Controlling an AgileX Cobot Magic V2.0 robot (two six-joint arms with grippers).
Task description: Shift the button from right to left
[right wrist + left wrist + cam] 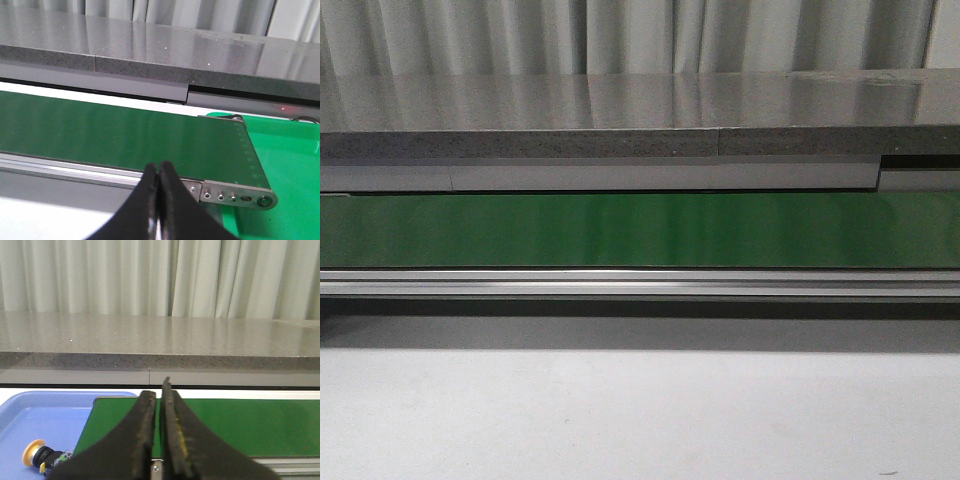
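The conveyor belt (640,230) looks smooth matt green, its rail (640,283) brushed metal; the speckled stone counter (620,100) shines glossy; the blue tray (30,415) is smooth plastic.

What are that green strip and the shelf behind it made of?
The green strip looks like a matte rubbery conveyor belt, smooth with a soft sheen, in a brushed metal frame. The shelf seems polished speckled stone or laminate: it mirrors the curtain.

We observe a green conveyor belt (640,230) spanning the full width of the frame, level and bare. An aluminium rail (640,284) runs along its near edge. Behind the belt sits a grey speckled stone counter (620,120) with a glossy top, and pale curtains (620,35) hang behind that. Nearest the camera, we note a plain white table surface (640,415).
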